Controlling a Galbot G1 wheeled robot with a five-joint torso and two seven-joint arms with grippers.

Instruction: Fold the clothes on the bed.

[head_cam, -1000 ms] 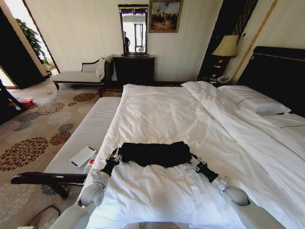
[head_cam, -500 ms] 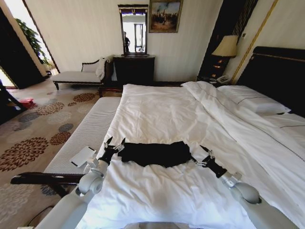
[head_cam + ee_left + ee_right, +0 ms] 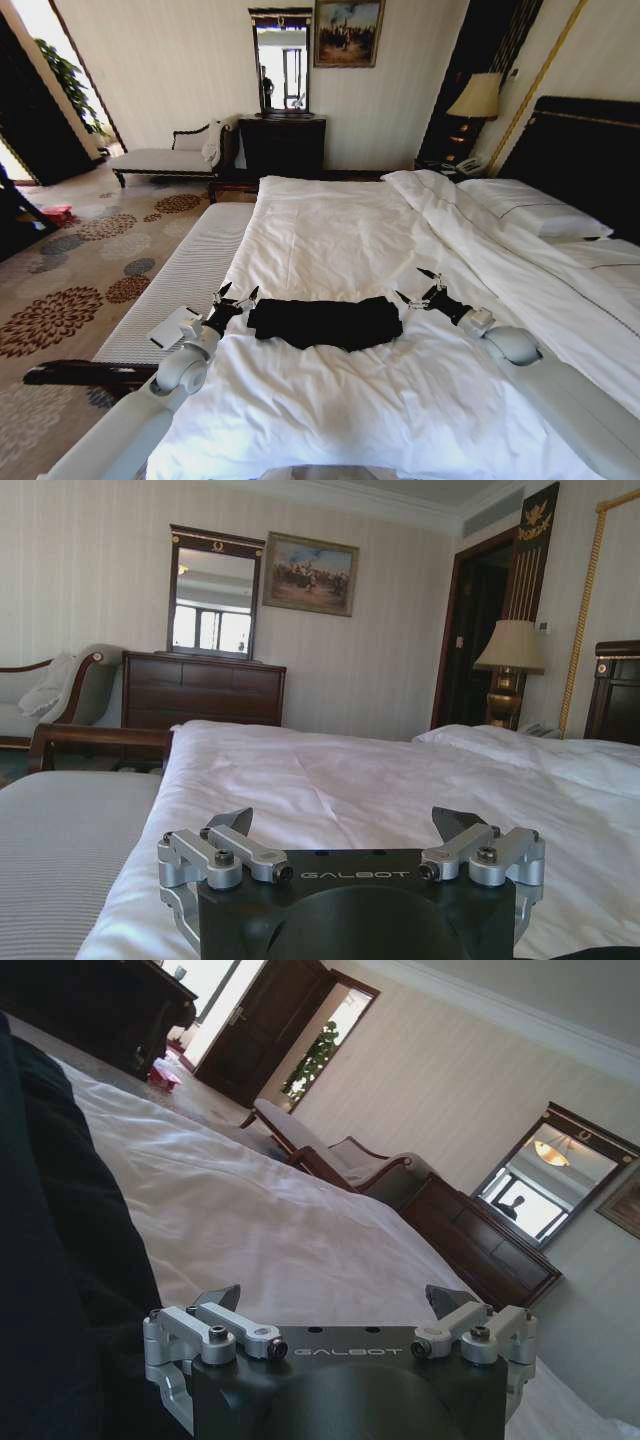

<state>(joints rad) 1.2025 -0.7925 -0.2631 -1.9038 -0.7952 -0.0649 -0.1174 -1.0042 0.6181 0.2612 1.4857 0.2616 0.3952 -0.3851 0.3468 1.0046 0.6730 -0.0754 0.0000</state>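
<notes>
The clothes (image 3: 325, 323) lie as a compact black bundle, folded into a wide, low strip, on the white duvet of the bed (image 3: 350, 240) — on the near part of the bed, roughly midway across its width. The strip runs left to right, and the duvet around it is creased and slightly puffed.

The left gripper (image 3: 234, 298) hovers just beside the left end of the black strip, its fingers spread apart with nothing between them; it does not touch the fabric. In the left wrist view the same gripper (image 3: 345, 825) shows both fingertips wide apart above the white duvet, pointing toward the far wall.

The right gripper (image 3: 420, 287) sits just off the right end of the clothes, a little farther up the bed than the left one, and its fingers are likewise spread with nothing held. In the right wrist view that gripper (image 3: 335, 1300) is open over the duvet, and the black fabric (image 3: 60, 1260) is close beside it.

Left of the bed stands a striped bench (image 3: 185, 270) with a flat white object (image 3: 173, 327) lying on its near end. Farther off, against the far wall, are a pale chaise (image 3: 165, 158), a dark dresser (image 3: 280, 145) under a mirror (image 3: 280, 62), and a framed painting (image 3: 346, 33). A lamp (image 3: 473, 97) stands at the far right beside the dark headboard (image 3: 585, 150) — white pillows (image 3: 530, 210) lie in front of it.
</notes>
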